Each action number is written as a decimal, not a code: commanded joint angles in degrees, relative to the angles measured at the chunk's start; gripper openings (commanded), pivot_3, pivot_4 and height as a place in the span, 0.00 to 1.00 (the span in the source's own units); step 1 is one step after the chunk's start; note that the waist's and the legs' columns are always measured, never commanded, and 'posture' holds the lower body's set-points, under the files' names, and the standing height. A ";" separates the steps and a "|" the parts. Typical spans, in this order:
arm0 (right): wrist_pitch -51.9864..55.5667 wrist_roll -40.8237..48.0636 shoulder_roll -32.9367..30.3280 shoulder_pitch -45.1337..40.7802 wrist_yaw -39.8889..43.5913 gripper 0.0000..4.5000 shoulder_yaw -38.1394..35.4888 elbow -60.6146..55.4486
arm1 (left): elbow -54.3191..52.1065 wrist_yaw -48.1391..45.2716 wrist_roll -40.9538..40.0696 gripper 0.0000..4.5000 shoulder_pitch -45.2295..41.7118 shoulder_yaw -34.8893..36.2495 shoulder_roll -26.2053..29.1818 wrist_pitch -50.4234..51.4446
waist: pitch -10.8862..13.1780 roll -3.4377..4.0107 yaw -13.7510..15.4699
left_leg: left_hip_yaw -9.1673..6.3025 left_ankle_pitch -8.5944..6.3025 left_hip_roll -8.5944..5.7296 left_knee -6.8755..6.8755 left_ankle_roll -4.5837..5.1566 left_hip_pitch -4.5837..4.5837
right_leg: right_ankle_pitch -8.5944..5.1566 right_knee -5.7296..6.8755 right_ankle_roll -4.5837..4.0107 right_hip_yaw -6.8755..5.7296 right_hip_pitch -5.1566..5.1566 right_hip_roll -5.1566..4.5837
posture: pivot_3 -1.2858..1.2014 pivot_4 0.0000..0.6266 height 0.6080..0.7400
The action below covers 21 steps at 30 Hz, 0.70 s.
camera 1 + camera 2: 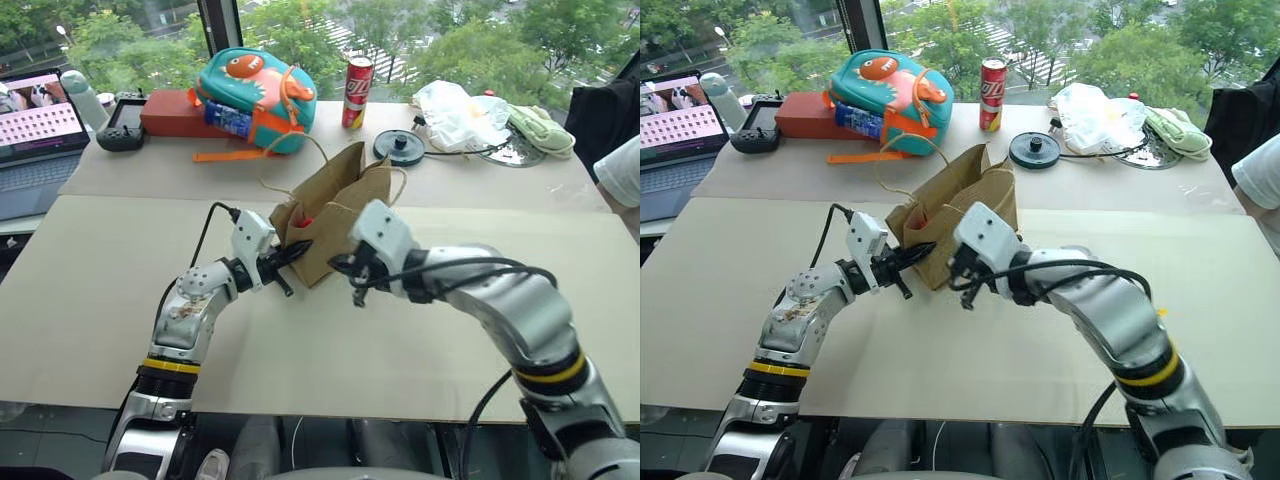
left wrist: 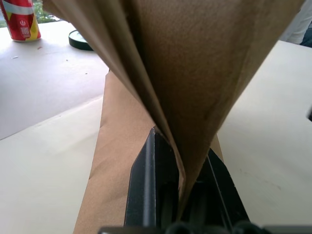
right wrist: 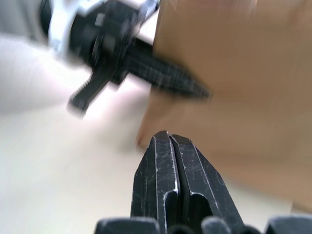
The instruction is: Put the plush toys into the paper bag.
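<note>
A: Paper bag [image 1: 335, 215] first: where does it stand?

B: Upright on the tan tabletop [image 1: 120, 290], about the middle, mouth open to the top, its twine handles curling loose. Nearest to us are the two arms. The left gripper [image 1: 296, 252] is clenched on the bag's near left edge; the left wrist view has a fold of brown paper pinched between its two black fingers [image 2: 146, 190].

A: And the right gripper?

B: The right gripper [image 1: 357, 285] sits just in front of the bag's near face, pointing left toward the left gripper. Its fingers are pressed together with nothing between them, plain in the right wrist view.

A: Any toys to be seen?

B: A bit of red [image 1: 307, 214] shows inside the bag's mouth, likely the chili pepper plush, though too little shows to be sure. I can't make out the grey-blue ball.

A: What lies beyond?

B: On the grey strip behind: a dinosaur backpack [image 1: 258, 95] resting against a red box [image 1: 172, 113], a red drink can [image 1: 357, 92], a round black lid [image 1: 399, 147], a white plastic bag [image 1: 455, 113] and a pale green cloth [image 1: 540, 130]. Far left, a laptop [image 1: 38, 130] with its screen lit and a black controller [image 1: 122, 128]. A person's white sleeve [image 1: 622, 170] shows at the right edge.
</note>
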 commanded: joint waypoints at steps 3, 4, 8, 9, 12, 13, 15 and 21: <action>-6.44 7.05 -7.06 10.98 8.68 0.00 -18.10 -6.03 | -2.05 -5.52 -4.57 0.01 -2.30 3.77 3.77 -0.59 | 0.01 -0.01 0.26 | -0.01 0.00 0.00 0.00 0.00 0.02 | -0.01 -0.01 0.01 -0.01 0.05 0.00 | 0.52 0.24 0.95; -7.02 8.18 -7.83 12.45 9.75 0.00 -20.65 -6.01 | -1.99 -6.83 -5.28 0.01 -2.47 4.31 4.79 -0.53 | 0.01 -0.02 0.38 | -0.01 0.00 -0.01 0.00 0.00 0.02 | -0.01 -0.03 0.01 -0.01 0.05 0.00 | 0.52 0.24 0.95; -8.95 13.25 -8.81 15.45 12.78 0.00 -31.96 -0.48 | -3.01 -19.98 -11.21 0.01 -2.09 6.64 12.86 0.63 | 0.01 -0.02 -0.29 | 0.04 0.00 0.00 -0.01 0.00 0.13 | -0.01 0.00 0.02 0.04 0.09 0.02 | 0.52 0.24 0.95; -9.46 14.03 -9.38 16.19 13.85 0.00 -33.71 0.62 | -3.42 -23.40 -12.46 0.01 -1.80 6.82 15.07 1.13 | 0.02 -0.03 -0.36 | 0.03 0.00 0.02 0.00 0.00 0.17 | -0.01 0.02 0.02 0.03 0.11 0.03 | 0.52 0.24 0.95; -11.14 15.92 -11.31 18.63 17.34 0.00 -36.67 2.35 | -5.22 -29.80 -15.12 0.01 -0.73 6.12 19.57 2.58 | 0.02 -0.02 -0.35 | 0.05 0.00 0.01 -0.02 0.00 0.21 | -0.03 0.00 0.03 0.03 0.14 0.03 | 0.52 0.24 0.95; -11.74 16.02 -12.02 19.31 18.19 0.00 -37.12 2.77 | -5.72 -31.09 -15.62 0.01 -0.49 5.90 20.45 2.94 | 0.02 -0.01 -0.34 | 0.06 0.00 0.01 -0.03 0.00 0.21 | -0.03 -0.01 0.03 0.04 0.15 0.03 | 0.52 0.24 0.95; -12.65 16.46 -13.50 20.81 20.03 0.00 -38.25 3.65 | -6.63 -35.46 -16.12 0.01 0.50 5.01 23.13 3.40 | 0.02 -0.02 -0.29 | 0.07 0.00 0.01 -0.03 0.00 0.20 | -0.04 -0.03 0.05 0.05 0.15 0.01 | 0.52 0.24 0.95; -13.53 19.20 -15.09 22.31 22.00 0.00 -39.23 3.58 | 0.10 -43.52 -10.92 0.01 -0.51 1.30 24.40 -4.95 | 0.02 -0.01 -0.19 | 0.08 0.00 0.01 -0.02 0.00 0.22 | -0.06 -0.02 0.06 0.05 0.16 0.02 | 0.52 0.24 0.95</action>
